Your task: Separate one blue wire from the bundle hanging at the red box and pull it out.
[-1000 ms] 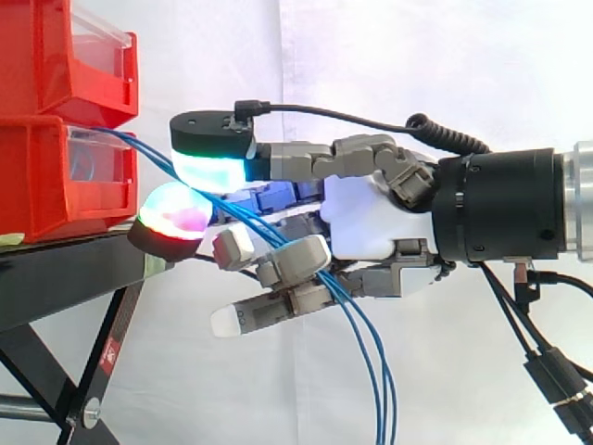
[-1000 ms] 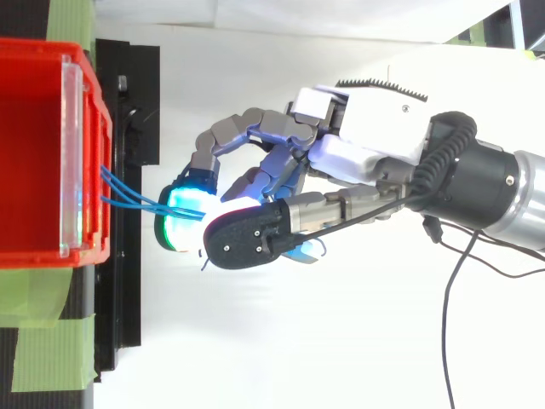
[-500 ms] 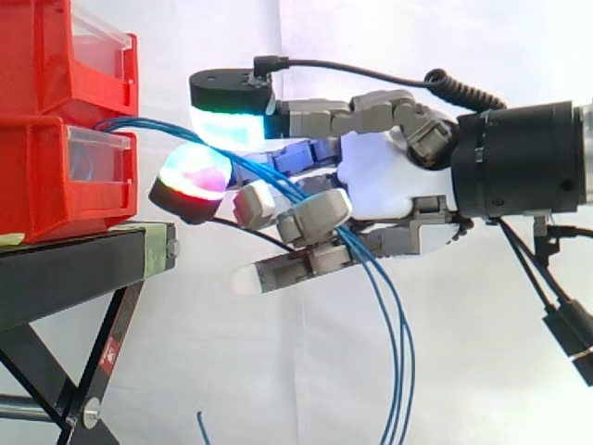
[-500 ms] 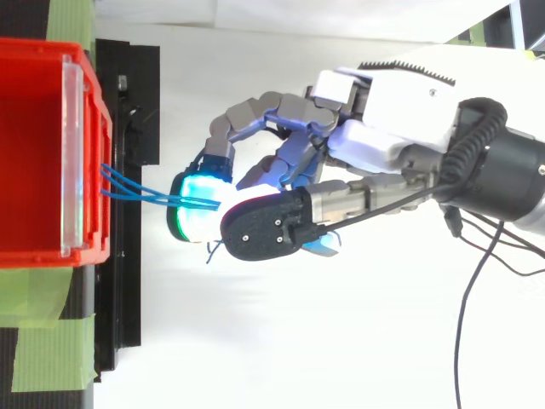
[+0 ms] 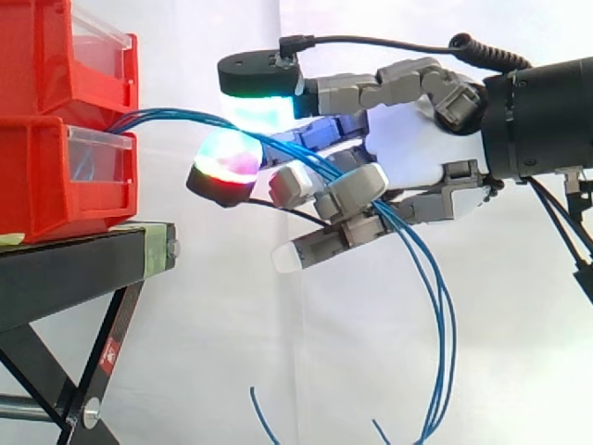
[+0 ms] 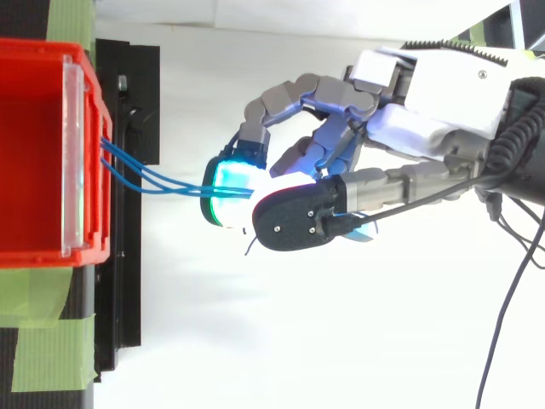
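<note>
A bundle of thin blue wires [image 5: 167, 119] runs level from the lower red box [image 5: 56, 176] to my hand [image 5: 417, 158], a short way right of the box. The hand's curled fingers and thumb pinch the wires between a cyan glowing pad [image 5: 259, 111] and a red-green pad [image 5: 227, 162]. Behind the pinch the wires loop down past the lower fingers, and their loose ends [image 5: 435, 371] hang near the bottom edge. From above, the blue wires [image 6: 162, 181] leave the red box [image 6: 34, 153] at its clear front and reach the hand [image 6: 426, 128].
A second red bin [image 5: 74, 56] sits on top of the lower one, both on a black stand [image 5: 65, 269] with crossed legs. Green tape [image 6: 43, 290] marks the stand's top. A white curtain hangs behind.
The hand has moved right and slightly up, away from the box, holding the wires. The wires between box and hand have stretched out longer, and their loose ends have risen into view.
</note>
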Available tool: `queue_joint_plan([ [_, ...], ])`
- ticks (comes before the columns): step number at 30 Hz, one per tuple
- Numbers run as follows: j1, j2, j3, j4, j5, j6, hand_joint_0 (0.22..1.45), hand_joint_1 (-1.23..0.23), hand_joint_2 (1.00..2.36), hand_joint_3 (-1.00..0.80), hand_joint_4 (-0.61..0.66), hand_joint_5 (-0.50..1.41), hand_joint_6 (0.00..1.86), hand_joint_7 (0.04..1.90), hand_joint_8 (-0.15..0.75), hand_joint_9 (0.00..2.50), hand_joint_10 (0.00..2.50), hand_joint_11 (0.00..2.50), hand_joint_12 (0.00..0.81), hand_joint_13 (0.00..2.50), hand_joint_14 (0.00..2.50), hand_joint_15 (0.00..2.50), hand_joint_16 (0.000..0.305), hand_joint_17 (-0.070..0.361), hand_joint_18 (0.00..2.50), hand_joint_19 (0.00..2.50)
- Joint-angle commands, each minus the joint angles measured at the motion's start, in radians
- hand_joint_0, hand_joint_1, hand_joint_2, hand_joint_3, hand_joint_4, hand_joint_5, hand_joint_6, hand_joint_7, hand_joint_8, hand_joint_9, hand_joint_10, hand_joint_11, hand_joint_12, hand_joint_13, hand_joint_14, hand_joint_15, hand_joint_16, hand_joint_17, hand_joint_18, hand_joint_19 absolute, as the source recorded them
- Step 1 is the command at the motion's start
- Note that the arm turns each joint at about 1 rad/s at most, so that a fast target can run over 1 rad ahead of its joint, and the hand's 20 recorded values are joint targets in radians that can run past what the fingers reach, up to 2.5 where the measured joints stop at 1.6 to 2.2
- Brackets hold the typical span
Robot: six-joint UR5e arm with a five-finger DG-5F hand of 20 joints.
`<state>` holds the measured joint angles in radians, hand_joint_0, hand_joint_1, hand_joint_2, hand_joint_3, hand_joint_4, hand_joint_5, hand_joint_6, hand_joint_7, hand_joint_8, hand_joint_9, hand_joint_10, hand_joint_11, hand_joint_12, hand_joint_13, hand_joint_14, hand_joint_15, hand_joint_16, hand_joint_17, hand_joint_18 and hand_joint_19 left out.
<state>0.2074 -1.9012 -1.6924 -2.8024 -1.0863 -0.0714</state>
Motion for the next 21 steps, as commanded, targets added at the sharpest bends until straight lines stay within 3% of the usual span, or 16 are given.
queue_joint_plan([
  [1, -0.003, 0.002, 0.022, -0.022, 0.017, -0.002, 0.61, -0.71, 1.02, -0.16, 0.14, -0.17, 0.86, 0.9, 0.36, 1.23, 0.02, 1.24, 0.349, 1.6, 0.01, 1.63, 0.051, 0.115, 0.78, 0.42],
  [3, -0.003, 0.002, 0.027, -0.031, 0.019, -0.002, 0.61, -0.71, 1.02, -0.15, 0.14, -0.17, 0.86, 0.9, 0.364, 1.23, 0.02, 1.22, 0.353, 1.6, 0.01, 1.62, 0.051, 0.115, 0.78, 0.42],
  [9, -0.011, 0.002, 0.088, -0.152, 0.022, -0.002, 0.61, -0.71, 1.02, -0.16, 0.14, -0.17, 0.86, 0.9, 0.364, 1.23, 0.02, 1.23, 0.342, 1.6, 0.01, 1.63, 0.051, 0.115, 0.78, 0.42],
  [12, -0.014, 0.005, 0.1, -0.193, 0.028, -0.004, 0.61, -0.71, 1.02, -0.15, 0.14, -0.17, 0.86, 0.91, 0.363, 1.23, 0.02, 1.23, 0.35, 1.6, 0.01, 1.63, 0.051, 0.115, 0.78, 0.42],
  [17, -0.014, 0.019, 0.102, -0.213, 0.037, -0.024, 0.61, -0.71, 1.02, -0.15, 0.14, -0.17, 0.86, 0.91, 0.357, 1.25, 0.02, 1.3, 0.347, 1.6, 0.01, 1.62, 0.051, 0.114, 0.79, 0.42],
  [21, -0.014, 0.033, 0.102, -0.213, 0.043, -0.093, 0.61, -0.71, 1.02, -0.16, 0.14, -0.17, 0.86, 0.91, 0.353, 1.27, 0.02, 1.34, 0.349, 1.6, 0.01, 1.63, 0.051, 0.114, 0.79, 0.43],
])
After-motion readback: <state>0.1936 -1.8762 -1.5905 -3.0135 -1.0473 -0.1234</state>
